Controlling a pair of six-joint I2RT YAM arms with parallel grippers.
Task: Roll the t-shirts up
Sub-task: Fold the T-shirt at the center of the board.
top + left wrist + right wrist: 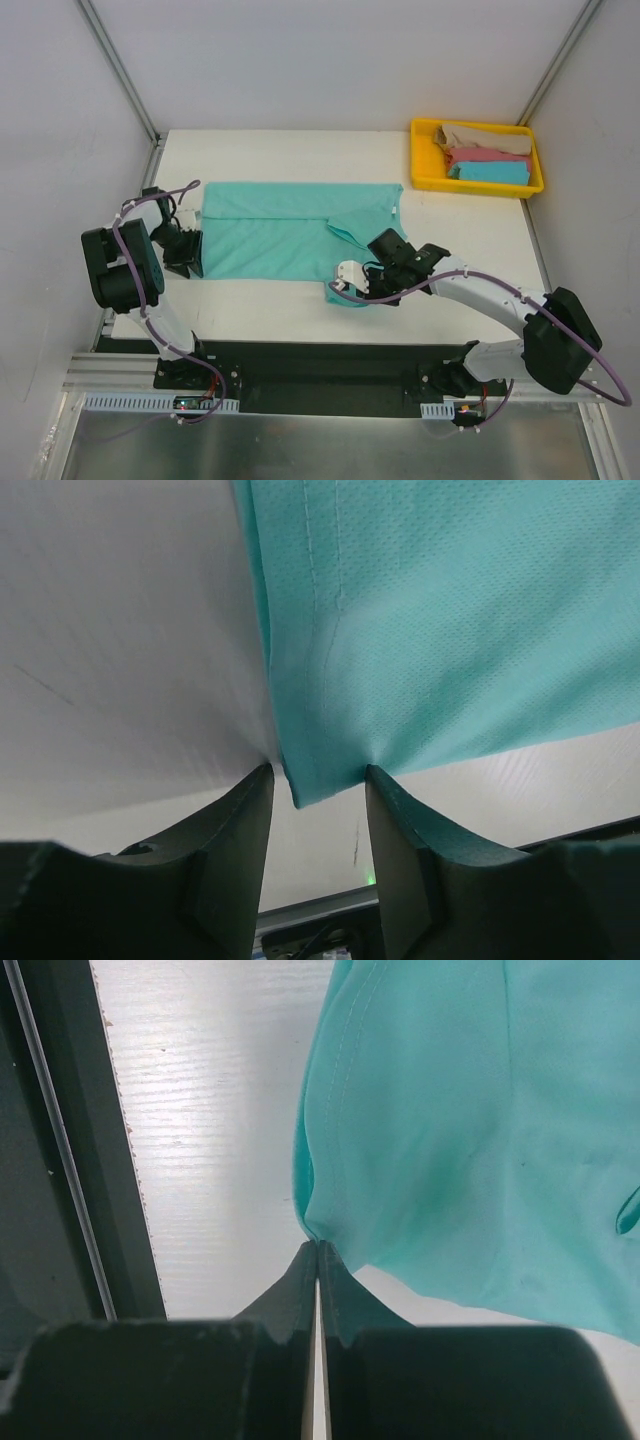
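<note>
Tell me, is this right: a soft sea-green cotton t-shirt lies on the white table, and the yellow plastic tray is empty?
Not quite. The sea-green cotton t-shirt does lie on the white table, but the yellow plastic tray is not empty: the top view shows three folded tees in it, beige, pink and bright blue.

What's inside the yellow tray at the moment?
Three bundled tees lie side by side: beige tee, pink tee, blue tee. They cover most of the tray floor; anything beneath them is hidden.
</note>
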